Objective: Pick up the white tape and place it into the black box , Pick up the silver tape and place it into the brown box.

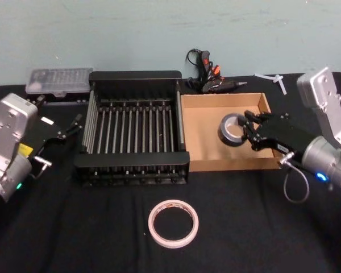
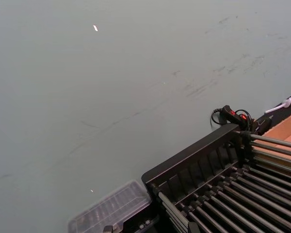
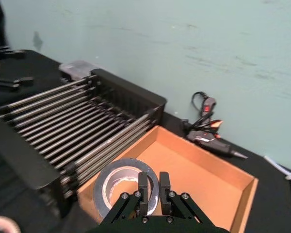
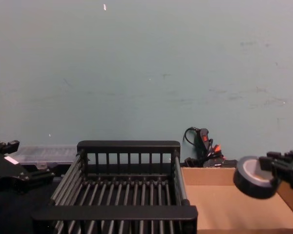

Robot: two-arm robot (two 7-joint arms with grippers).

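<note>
Black-draped bench [image 1: 102, 239]. Clear plastic case [image 1: 58, 81] at the back left, by the pale green wall [image 1: 159, 28]. Glue gun [image 1: 213, 79] with coiled cord, white plastic piece [image 1: 275, 79] farther right.

the scene is seen from above and behind in the head view, tilted down over the black box [image 1: 133, 128] and brown box [image 1: 202, 133] side by side; the same two boxes are seen low and level from the front in the chest view, facing the wall; the left wrist view is aimed up along the black box's far corner toward the wall, close to its bars; the right wrist view is taken from just behind the right gripper [image 3: 150, 187], close over the brown box, with the black box shared beside it.
</note>
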